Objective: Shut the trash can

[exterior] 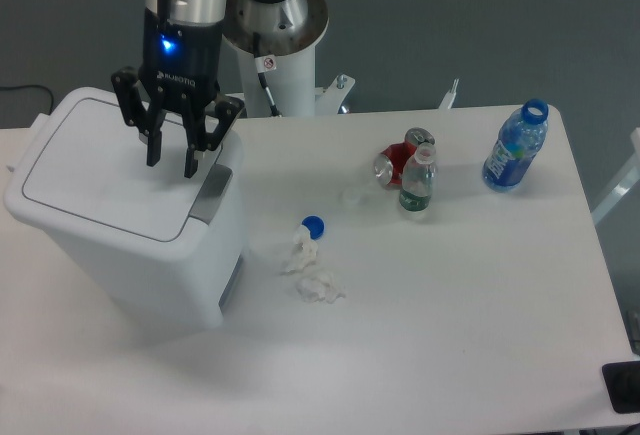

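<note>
The trash can (120,225) is a big white bin at the left of the table. Its flat lid (100,170) lies down on the body, and the grey push tab (211,193) sits at its right front edge. My gripper (171,167) hangs just above the right part of the lid, a little left of the tab. The two fingers are spread slightly apart with nothing between them, and the tips are lifted off the lid surface.
A blue bottle cap (314,225) and crumpled white tissue (315,277) lie right of the bin. Further right are a crushed red can (398,162), a small clear bottle (417,182) and a blue bottle (516,147). The robot's white base (280,45) stands behind.
</note>
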Robot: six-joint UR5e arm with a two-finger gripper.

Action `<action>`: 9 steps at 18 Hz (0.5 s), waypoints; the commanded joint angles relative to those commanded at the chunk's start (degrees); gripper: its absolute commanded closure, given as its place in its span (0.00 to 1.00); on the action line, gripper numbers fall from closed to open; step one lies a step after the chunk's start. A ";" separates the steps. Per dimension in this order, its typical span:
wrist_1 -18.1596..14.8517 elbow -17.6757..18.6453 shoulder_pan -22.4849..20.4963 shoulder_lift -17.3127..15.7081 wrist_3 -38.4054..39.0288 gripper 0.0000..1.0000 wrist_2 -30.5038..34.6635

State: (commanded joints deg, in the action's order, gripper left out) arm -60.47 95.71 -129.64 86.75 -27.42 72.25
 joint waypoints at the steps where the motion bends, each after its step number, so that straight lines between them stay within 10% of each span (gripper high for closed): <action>1: 0.00 0.26 -0.61 0.00 0.00 0.00 0.00; 9: -0.35 1.23 -9.13 -1.23 -8.08 0.00 0.09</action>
State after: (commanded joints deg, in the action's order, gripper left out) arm -60.82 96.94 -138.77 85.52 -35.50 72.33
